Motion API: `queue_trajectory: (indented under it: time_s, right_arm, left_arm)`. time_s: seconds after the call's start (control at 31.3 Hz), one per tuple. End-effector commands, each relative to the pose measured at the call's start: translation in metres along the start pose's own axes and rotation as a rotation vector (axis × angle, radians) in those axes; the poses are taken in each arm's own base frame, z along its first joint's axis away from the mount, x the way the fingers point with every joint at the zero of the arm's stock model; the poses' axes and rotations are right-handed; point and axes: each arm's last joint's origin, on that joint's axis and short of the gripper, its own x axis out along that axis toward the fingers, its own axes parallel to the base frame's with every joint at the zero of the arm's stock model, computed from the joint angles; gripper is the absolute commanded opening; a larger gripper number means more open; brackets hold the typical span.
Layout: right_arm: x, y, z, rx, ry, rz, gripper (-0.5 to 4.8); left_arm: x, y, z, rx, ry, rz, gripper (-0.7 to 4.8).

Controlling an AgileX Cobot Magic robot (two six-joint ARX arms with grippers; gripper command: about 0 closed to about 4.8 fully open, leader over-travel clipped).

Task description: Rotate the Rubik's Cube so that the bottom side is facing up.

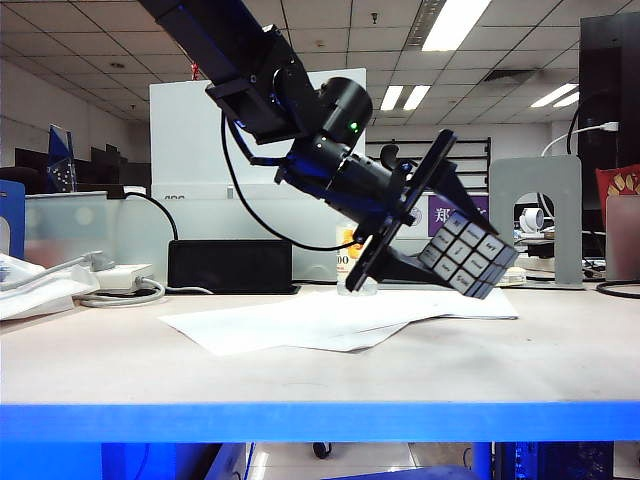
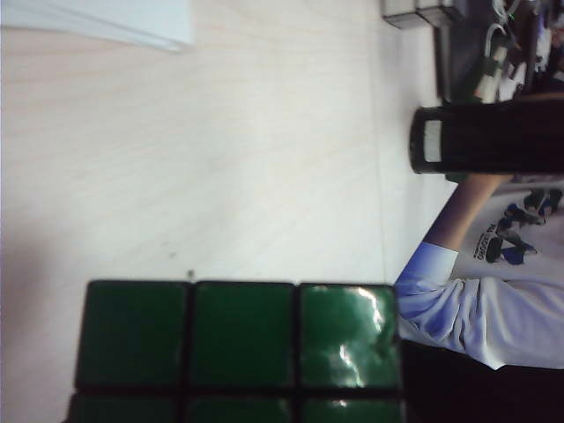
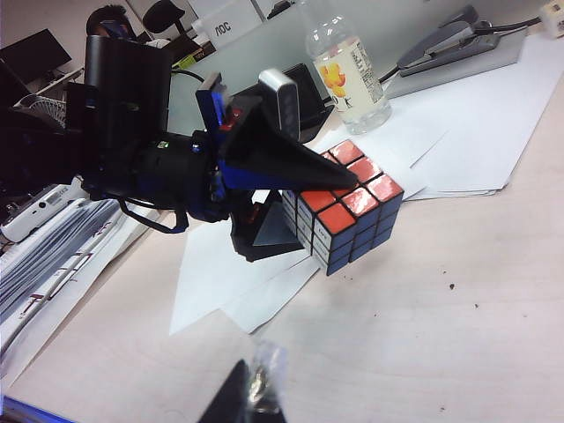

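On the left of the exterior view a grey power brick (image 1: 120, 276) lies on the table (image 1: 300, 375), white paper sheets (image 1: 330, 320) spread at centre; above them the left gripper (image 1: 440, 245) clamps the Rubik's Cube (image 1: 468, 254) between its black fingers (image 3: 286, 159), tilted and clear of the table; a clear bottle (image 3: 350, 72) stands behind; the right gripper (image 3: 249, 401) is out of this view, its jaws shut on nothing.
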Motion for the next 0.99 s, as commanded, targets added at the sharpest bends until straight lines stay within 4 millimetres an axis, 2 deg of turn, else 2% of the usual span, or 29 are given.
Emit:
queue_trajectory:
  time_s: [0.03, 0.26, 0.29, 0.41, 0.77, 0.89, 0.99]
  right_arm:
    - [0.000, 0.002, 0.002, -0.009, -0.016, 0.012, -0.01]
    - [0.000, 0.002, 0.002, -0.009, -0.016, 0.012, -0.01]
    - [0.000, 0.002, 0.002, -0.009, -0.016, 0.012, -0.01]
    - [0.000, 0.002, 0.002, -0.009, -0.016, 0.012, -0.01]
    - [0.000, 0.002, 0.002, -0.009, -0.015, 0.014, -0.01]
    - [0.000, 0.002, 0.002, -0.008, -0.014, 0.015, -0.01]
    - [0.000, 0.002, 0.002, -0.007, -0.013, 0.017, -0.01]
  left_arm:
    - [-0.001, 0.003, -0.001, -0.030, 0.068, -0.035, 2.13]
    - [0.009, 0.015, -0.006, -0.117, 0.185, -0.098, 2.16]
    - [0.010, 0.016, -0.007, -0.120, 0.198, -0.105, 2.30]
    - [0.012, 0.018, -0.008, -0.115, 0.198, -0.094, 3.45]
    - [0.012, 0.035, -0.007, -0.201, 0.227, -0.072, 3.55]
    - [0.011, 0.034, -0.007, -0.209, 0.234, -0.074, 4.62]
    - [0.010, 0.034, -0.006, -0.228, 0.246, -0.093, 4.79]
